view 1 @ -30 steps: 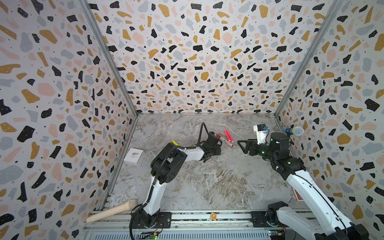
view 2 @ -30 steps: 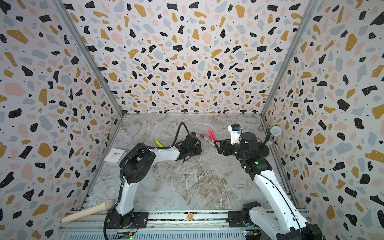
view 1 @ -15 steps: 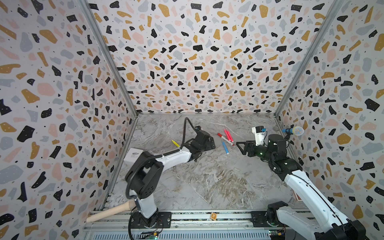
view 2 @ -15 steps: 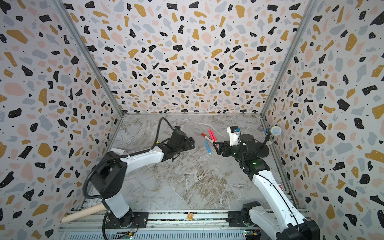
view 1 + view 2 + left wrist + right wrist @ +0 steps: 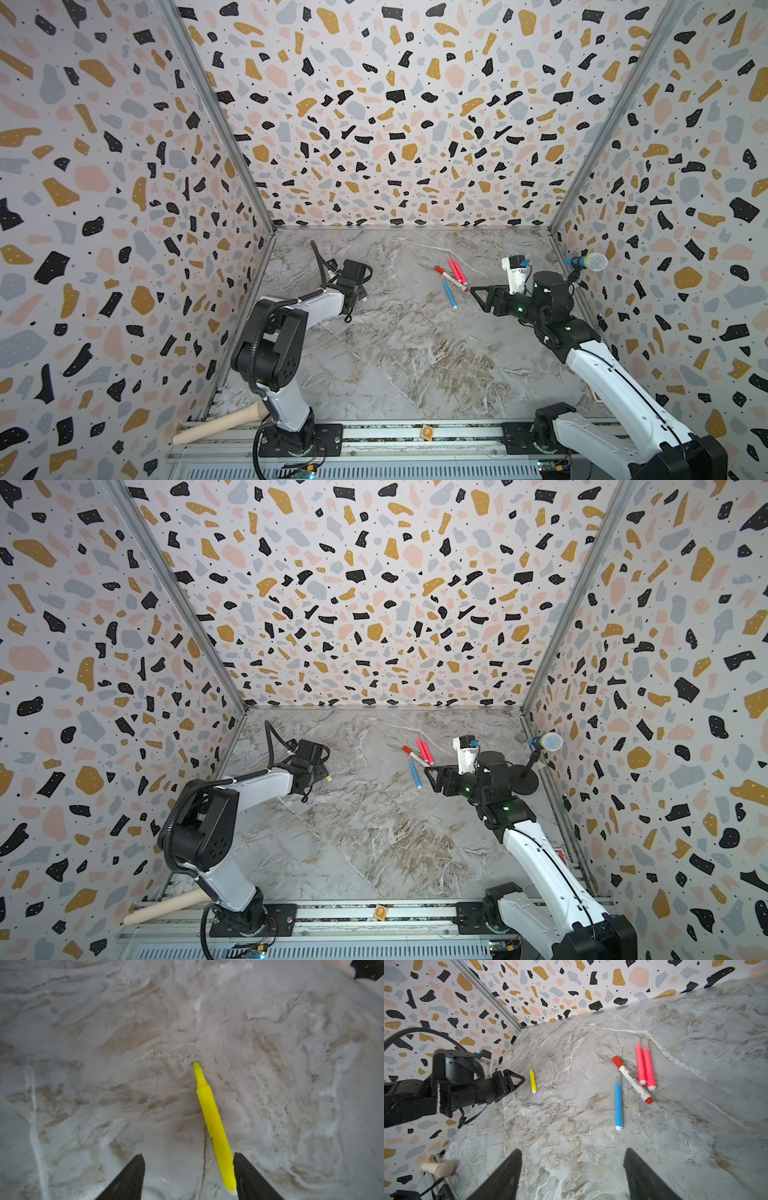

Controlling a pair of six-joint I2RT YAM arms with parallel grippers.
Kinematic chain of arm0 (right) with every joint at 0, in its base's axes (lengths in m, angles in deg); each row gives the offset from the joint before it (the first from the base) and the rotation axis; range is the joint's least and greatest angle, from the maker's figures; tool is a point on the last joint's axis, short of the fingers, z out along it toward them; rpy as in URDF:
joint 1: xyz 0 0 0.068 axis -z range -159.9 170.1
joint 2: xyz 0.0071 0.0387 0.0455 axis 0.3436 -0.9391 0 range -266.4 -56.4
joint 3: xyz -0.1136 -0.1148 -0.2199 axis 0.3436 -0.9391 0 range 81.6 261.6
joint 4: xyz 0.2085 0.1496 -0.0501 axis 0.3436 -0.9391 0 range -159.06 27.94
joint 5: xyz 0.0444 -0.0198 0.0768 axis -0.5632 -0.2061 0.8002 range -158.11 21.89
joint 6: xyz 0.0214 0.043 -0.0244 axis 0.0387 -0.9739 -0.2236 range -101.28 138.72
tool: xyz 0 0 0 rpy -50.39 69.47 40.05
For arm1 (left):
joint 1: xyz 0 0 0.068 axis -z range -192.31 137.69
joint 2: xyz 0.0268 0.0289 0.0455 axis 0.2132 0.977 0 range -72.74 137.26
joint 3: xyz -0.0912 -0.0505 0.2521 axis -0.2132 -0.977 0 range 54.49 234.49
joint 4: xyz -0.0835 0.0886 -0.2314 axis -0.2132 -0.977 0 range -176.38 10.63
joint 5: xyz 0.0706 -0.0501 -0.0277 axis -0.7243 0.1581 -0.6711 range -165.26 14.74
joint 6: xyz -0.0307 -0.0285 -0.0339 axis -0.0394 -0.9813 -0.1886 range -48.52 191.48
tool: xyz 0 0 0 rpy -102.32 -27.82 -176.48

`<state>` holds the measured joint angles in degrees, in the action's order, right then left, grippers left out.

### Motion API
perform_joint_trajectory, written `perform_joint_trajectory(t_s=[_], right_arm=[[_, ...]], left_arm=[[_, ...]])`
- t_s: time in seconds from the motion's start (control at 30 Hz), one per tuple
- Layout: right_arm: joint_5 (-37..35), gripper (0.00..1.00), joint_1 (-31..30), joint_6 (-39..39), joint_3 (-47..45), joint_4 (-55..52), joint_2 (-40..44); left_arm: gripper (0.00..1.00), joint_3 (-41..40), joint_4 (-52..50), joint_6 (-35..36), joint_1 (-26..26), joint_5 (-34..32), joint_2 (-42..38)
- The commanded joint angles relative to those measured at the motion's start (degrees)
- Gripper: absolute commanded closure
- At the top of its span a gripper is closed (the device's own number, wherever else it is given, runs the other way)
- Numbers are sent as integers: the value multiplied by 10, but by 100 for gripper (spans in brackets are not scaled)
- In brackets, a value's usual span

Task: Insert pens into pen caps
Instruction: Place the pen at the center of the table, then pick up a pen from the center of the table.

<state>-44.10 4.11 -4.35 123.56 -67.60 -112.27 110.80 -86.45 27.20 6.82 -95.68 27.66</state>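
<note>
One yellow pen (image 5: pixel 214 1126) lies on the counter (image 5: pixel 560 1126) between the wide-apart fingers of the left end effector (image 5: pixel 188 1154), not gripped. The right end effector (image 5: pixel 574 1149) is wide apart too and empty, near the blue pen (image 5: pixel 618 1105), white pen (image 5: pixel 632 1080) and two pink pens (image 5: pixel 640 1064).

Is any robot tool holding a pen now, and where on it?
Nothing is held. The left tool is open, with the yellow pen lying on the table by it; the right tool is open and empty.

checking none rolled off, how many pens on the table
5: yellow pen at the tips of the left pincer; blue pen, white red-ended pen and two pink pens clustered near the right pincer. None look hidden.
</note>
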Motion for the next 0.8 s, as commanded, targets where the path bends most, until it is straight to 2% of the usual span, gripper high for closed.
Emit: perform_joint_trajectory(t_s=[0.0, 0.2, 0.43, 0.77], right_arm=[[4, 23, -4, -5, -7, 13, 8], [7, 24, -6, -10, -15, 26, 11], [5, 26, -7, -9, -24, 31, 8], [4, 27, -7, -8, -27, 38, -1]], left_arm=[[32, 17, -4, -3, 2, -1, 10], [33, 41, 2, -9, 3, 3, 49], [34, 42, 11, -21, 10, 13, 37], [35, 82, 19, -31, 15, 24, 74]])
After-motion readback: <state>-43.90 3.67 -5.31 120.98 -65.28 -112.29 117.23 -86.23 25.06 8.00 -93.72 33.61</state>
